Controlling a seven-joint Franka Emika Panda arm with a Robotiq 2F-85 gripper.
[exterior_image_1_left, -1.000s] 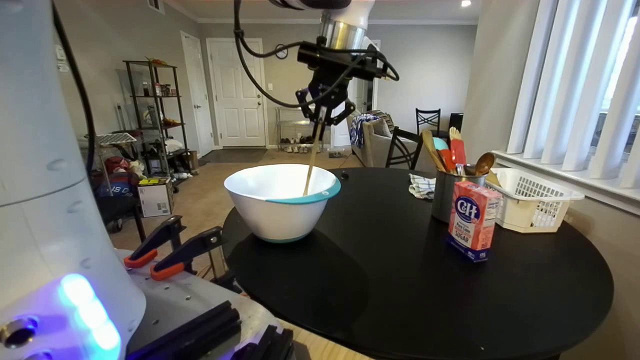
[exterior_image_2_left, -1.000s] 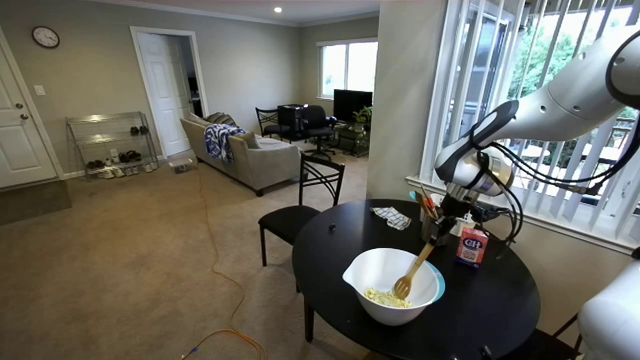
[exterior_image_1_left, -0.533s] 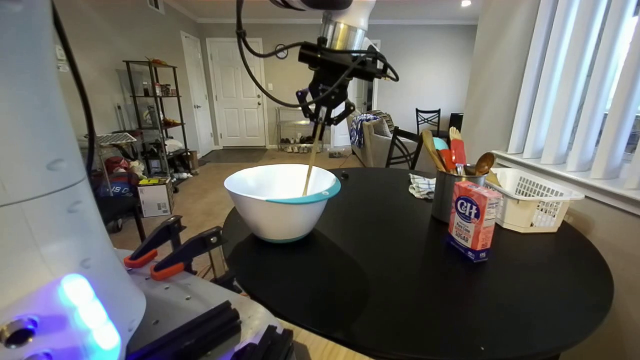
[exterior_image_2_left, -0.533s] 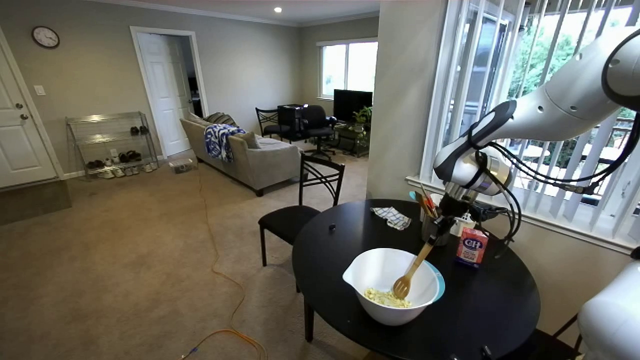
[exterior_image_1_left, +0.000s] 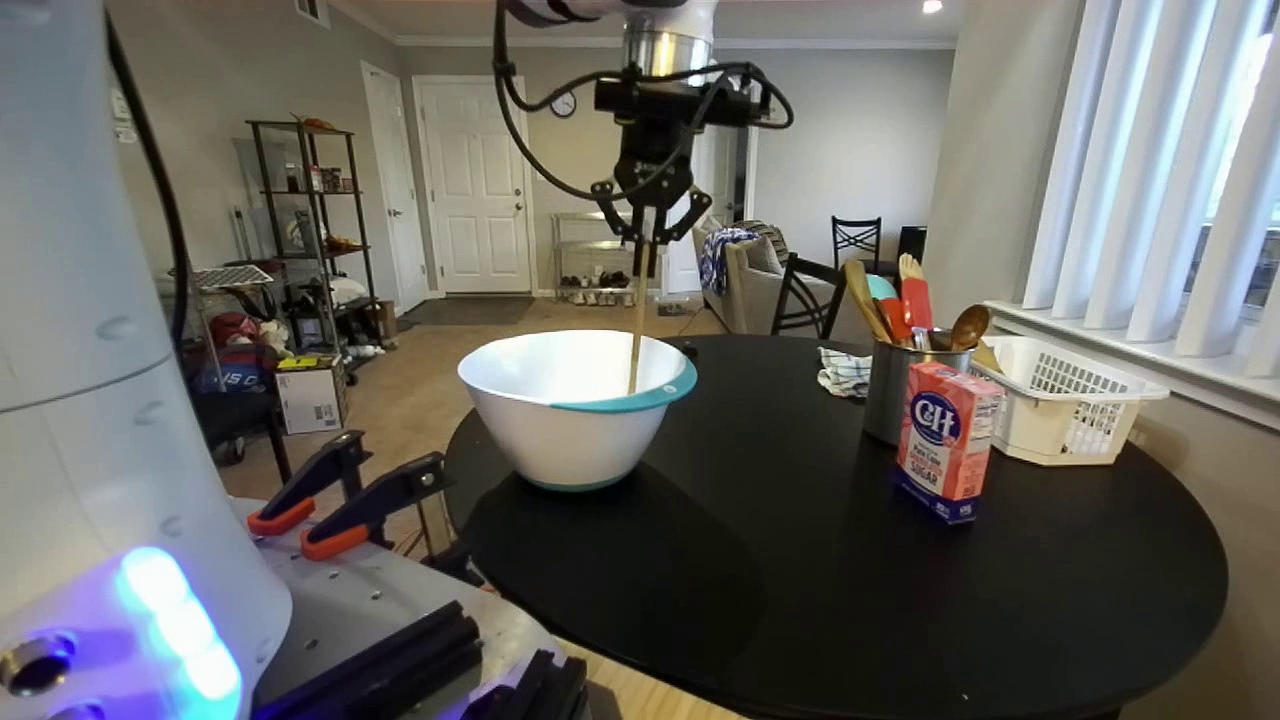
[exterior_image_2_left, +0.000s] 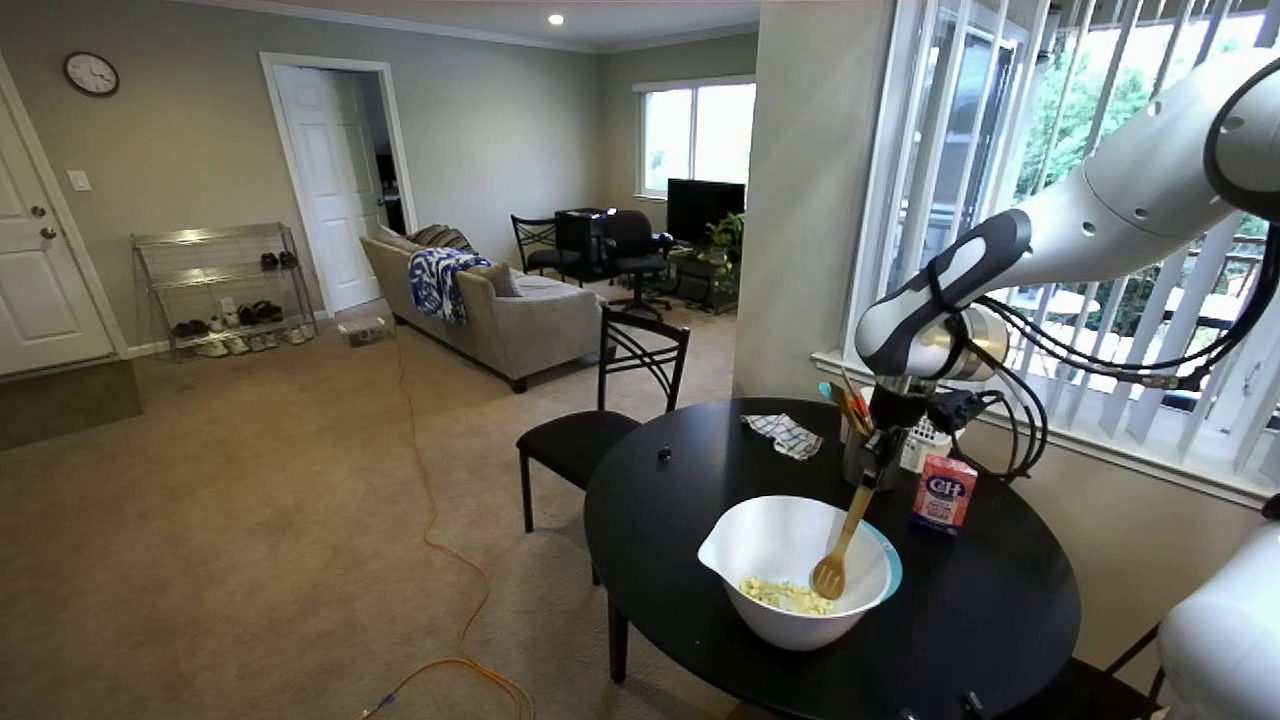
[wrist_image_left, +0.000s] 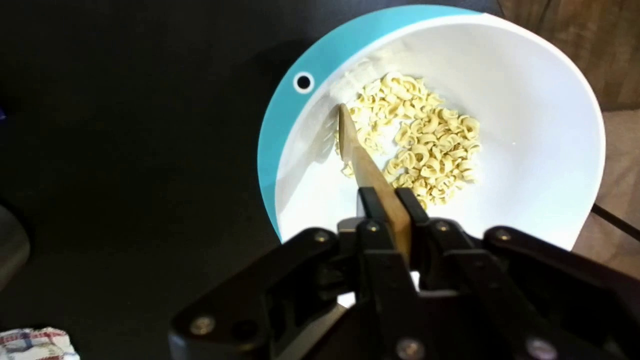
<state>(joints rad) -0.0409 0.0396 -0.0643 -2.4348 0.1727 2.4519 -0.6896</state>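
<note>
**Gripper (exterior_image_1_left: 646, 255) clamped on a wooden fork (exterior_image_2_left: 844, 540) in a white bowl (exterior_image_1_left: 560, 440)**

At the left of an exterior view stands the robot's white base (exterior_image_1_left: 100, 330), with two orange-tipped clamps (exterior_image_1_left: 385, 497) near it. Next comes the bowl, upright on the round black table (exterior_image_1_left: 900, 600), its rim teal on one side. Above it the gripper hangs, its fingers (wrist_image_left: 371, 202) squeezed onto both sides of the fork's handle; the fork leans a little, and its slotted head reaches down into the bowl. Pasta (wrist_image_left: 435, 150) (small, pale yellow curls) lies in the bottom, and in the wrist view the fork's tip sits by the teal-rimmed side, close to the pasta; whether it touches the bowl's wall I cannot tell. Further right, well apart from the bowl, lies a checkered cloth (exterior_image_1_left: 845, 373), then come a metal canister (exterior_image_1_left: 886, 400) packed with kitchen tools (exterior_image_1_left: 914, 300), a pink sugar box (exterior_image_1_left: 945, 440) standing upright in front of it, and a white basket (exterior_image_1_left: 1065, 440) just beside. Vertical blinds (exterior_image_1_left: 1150, 160) hang at the right edge, higher than the basket.
</note>
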